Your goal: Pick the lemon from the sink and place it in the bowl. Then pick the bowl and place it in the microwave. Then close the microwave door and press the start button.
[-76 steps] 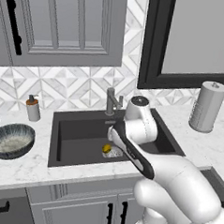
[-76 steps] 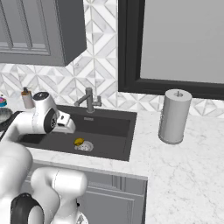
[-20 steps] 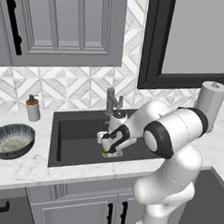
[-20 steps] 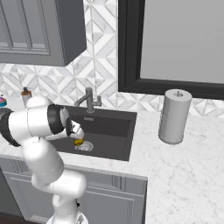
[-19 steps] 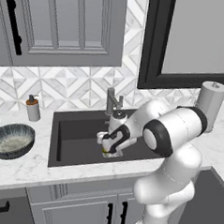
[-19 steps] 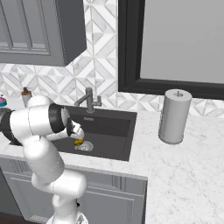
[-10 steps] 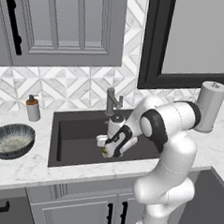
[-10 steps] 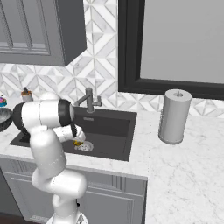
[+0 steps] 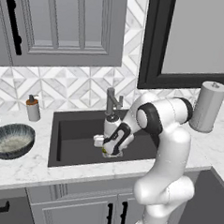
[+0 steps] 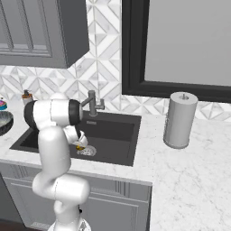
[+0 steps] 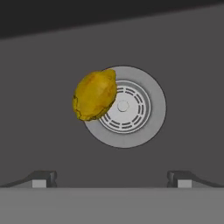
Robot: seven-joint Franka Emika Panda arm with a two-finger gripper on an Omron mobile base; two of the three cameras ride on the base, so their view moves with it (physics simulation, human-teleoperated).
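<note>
Pincer (image 11: 111, 178) has dropped into the sink (image 9: 80, 130), jaws spread above the lemon (image 11: 94, 95); next: lower and pinch.

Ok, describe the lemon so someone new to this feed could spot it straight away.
Find the dark grey sink set in the marble counter, under the faucet. On its floor sits a round silver drain, and the lemon lies across that drain's edge, under the open jaws. It is the one small, lumpy yellow thing against grey basin and metal.
</note>
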